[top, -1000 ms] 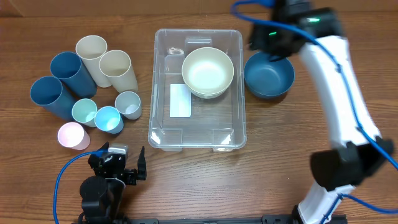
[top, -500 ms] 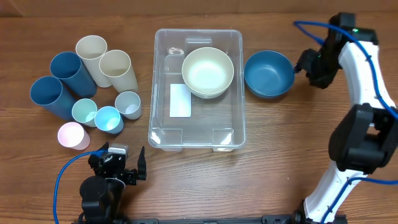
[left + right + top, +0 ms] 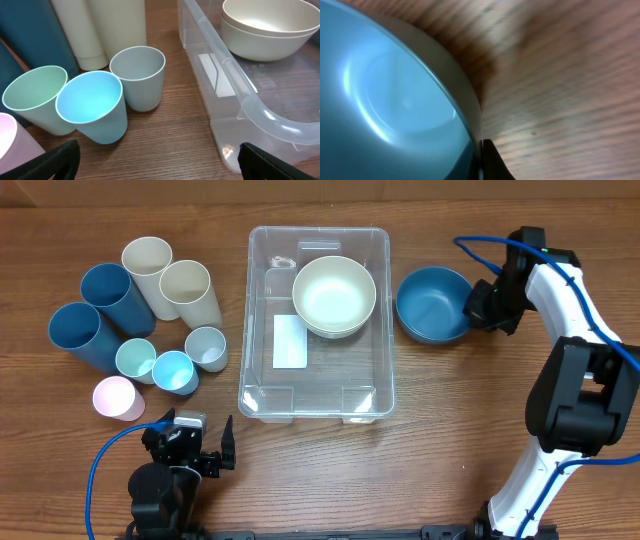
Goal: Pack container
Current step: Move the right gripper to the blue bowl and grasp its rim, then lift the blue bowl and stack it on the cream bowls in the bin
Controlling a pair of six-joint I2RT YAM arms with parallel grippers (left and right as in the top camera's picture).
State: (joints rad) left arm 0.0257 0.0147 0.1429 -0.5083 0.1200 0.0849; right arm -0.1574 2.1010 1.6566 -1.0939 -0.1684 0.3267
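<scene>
Container (image 3: 345, 375): large clear plastic bin, centre of the wooden table (image 3: 450, 430), long side running near to far, upright and open at the top. White label (image 3: 290, 342) on the base, left of centre.

Cream bowl (image 3: 334, 296): inside the container, far right part; seen from the left wrist as two bowls nested.

Blue bowl (image 3: 433, 304): on the table just right of the container's far end, outside it.

Right gripper (image 3: 478, 306): at the blue bowl's right rim, jaws closed tight on that rim, one dark finger (image 3: 490, 160) against the outer wall.

Left gripper (image 3: 195, 445): near left, low over the table, jaws spread fully wide, holding nothing.

Tall dark blue tumblers (image 3: 118, 298) (image 3: 85, 337) and tall cream tumblers (image 3: 148, 262) (image 3: 190, 290): far left, grouped close.

Small cups nearer: pale green cup (image 3: 136, 360), light blue cup (image 3: 174, 372), grey-blue cup (image 3: 206, 348), pink cup (image 3: 117, 398); all upright, left of the container.
</scene>
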